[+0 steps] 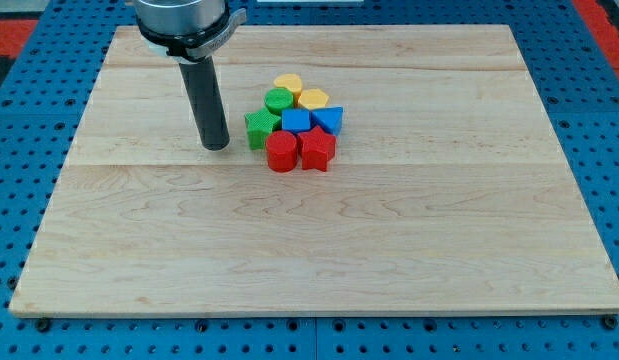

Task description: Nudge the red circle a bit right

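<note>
Hovering left of the cluster, my tip (217, 146) has no jaws, just a bare rod; red circle (281, 153) sits right, probably touching the red star (317, 149).

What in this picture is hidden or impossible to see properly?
- The arm above the rod: cut off by the view's top.
- Blue blocks: lower parts hidden behind the red circle and red star.
</note>
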Robot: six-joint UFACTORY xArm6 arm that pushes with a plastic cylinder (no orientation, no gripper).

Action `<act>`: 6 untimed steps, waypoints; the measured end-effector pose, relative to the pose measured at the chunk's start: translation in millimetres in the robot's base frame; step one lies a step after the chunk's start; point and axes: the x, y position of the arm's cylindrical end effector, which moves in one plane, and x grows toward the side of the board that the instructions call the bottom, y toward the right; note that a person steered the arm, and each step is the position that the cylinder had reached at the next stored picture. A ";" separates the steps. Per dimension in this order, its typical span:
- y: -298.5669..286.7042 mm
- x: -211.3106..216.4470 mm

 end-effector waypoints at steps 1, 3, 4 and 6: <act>1.0 0.2; -9.7 -15.3; -9.9 -16.8; -9.2 28.6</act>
